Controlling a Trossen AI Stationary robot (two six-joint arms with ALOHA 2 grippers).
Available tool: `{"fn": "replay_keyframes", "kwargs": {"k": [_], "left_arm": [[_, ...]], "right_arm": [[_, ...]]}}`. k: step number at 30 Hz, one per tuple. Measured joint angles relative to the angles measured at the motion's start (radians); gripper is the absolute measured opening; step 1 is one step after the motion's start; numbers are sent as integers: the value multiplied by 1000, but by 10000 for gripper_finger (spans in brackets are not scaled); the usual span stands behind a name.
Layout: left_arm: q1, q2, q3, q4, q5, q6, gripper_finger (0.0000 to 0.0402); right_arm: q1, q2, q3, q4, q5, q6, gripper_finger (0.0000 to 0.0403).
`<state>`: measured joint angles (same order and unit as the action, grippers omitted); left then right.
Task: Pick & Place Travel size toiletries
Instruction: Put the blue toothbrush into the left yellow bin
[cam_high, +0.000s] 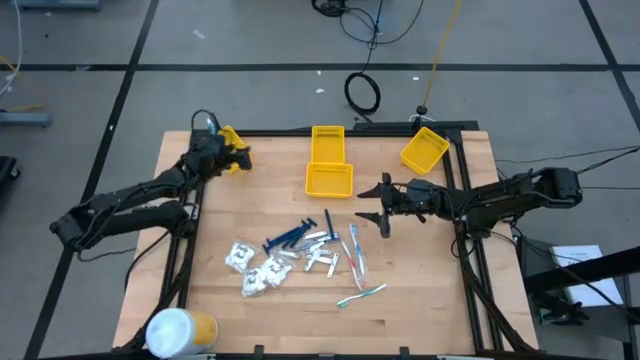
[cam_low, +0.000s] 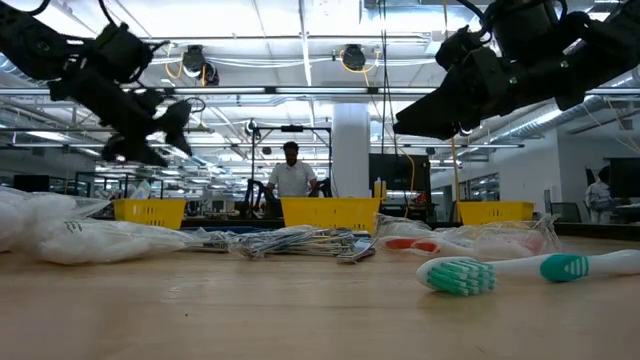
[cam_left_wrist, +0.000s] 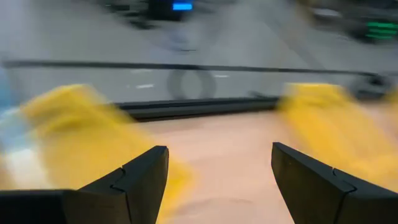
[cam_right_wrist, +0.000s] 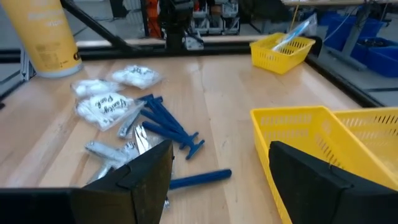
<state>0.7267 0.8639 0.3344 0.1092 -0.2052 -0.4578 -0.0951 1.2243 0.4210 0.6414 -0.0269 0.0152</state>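
My right gripper (cam_high: 385, 205) hangs spread wide, nothing in it, just beside the two middle yellow bins (cam_high: 328, 178); the toiletries lie close ahead on the wood: blue razors (cam_right_wrist: 171, 127) nearest, silver nail clippers beside them, white packets (cam_right_wrist: 102, 106) farther, toothbrushes (cam_high: 357, 262) off to one side. My left gripper (cam_high: 238, 156) also gapes empty, over the far-left yellow bin (cam_high: 230, 137), well apart from the pile
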Motion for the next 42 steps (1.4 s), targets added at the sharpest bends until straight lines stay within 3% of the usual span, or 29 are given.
{"fn": "replay_keyframes", "kwargs": {"k": [3,10,16,23,35,42], "left_arm": [[-91,0,0,74,59,11,280],[-320,0,0,133,41,64,280],[-504,0,0,161,-99,203,280],[-670,67,1,347,-200,440,280],[-797,400,169,383,-241,534,280],[-788,528,261,384,-241,582,280]], "right_arm": [[13,0,0,-55,0,13,251],[122,1,52,-304,107,54,251],[233,103,242,-586,296,179,251],[305,316,346,-639,281,392,251],[354,486,429,-834,305,669,251],[306,483,428,-880,403,566,251]]}}
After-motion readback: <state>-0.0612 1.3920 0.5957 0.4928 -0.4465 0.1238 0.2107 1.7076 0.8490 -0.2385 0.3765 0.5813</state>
